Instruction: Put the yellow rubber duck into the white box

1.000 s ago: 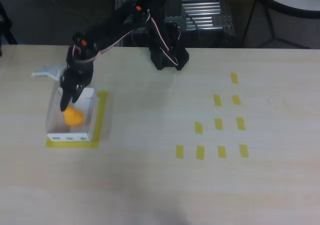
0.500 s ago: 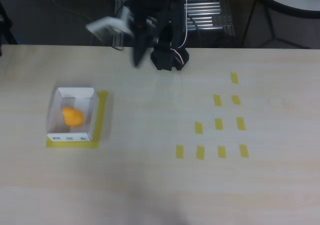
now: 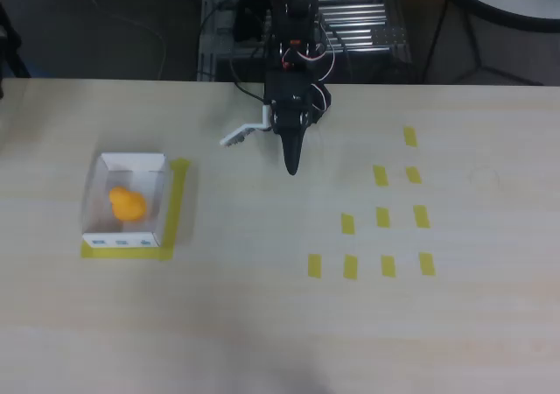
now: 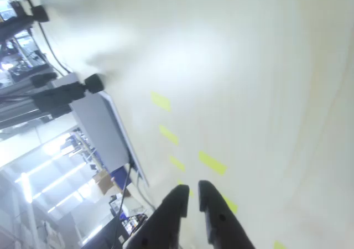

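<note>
The yellow duck (image 3: 128, 204) sits inside the white box (image 3: 161, 203), well apart to the left of the hand (image 3: 292, 166), which is almost closed and holds nothing.

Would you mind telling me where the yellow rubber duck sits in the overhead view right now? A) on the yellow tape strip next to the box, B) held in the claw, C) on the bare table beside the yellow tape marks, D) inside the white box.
D: the yellow rubber duck lies within the walls of the white box, while the claw is far off to the right near the arm's base, holding nothing.
</note>
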{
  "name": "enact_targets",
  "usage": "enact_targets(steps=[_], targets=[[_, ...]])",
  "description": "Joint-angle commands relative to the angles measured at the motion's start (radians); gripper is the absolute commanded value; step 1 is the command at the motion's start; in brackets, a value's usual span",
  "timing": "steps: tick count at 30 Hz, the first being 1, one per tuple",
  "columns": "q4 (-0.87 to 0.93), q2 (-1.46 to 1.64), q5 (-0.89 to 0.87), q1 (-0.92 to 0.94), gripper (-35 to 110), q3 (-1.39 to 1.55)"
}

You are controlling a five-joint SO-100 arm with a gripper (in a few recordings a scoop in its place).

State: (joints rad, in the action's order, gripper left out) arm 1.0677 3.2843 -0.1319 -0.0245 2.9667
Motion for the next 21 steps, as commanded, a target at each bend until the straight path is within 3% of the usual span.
enact_targets(steps=[1,21], targets=[[-0.008,0.052,0.002,-0.015,0,0.072],[-0.018,0.052,0.000,-0.006,0,0.084]])
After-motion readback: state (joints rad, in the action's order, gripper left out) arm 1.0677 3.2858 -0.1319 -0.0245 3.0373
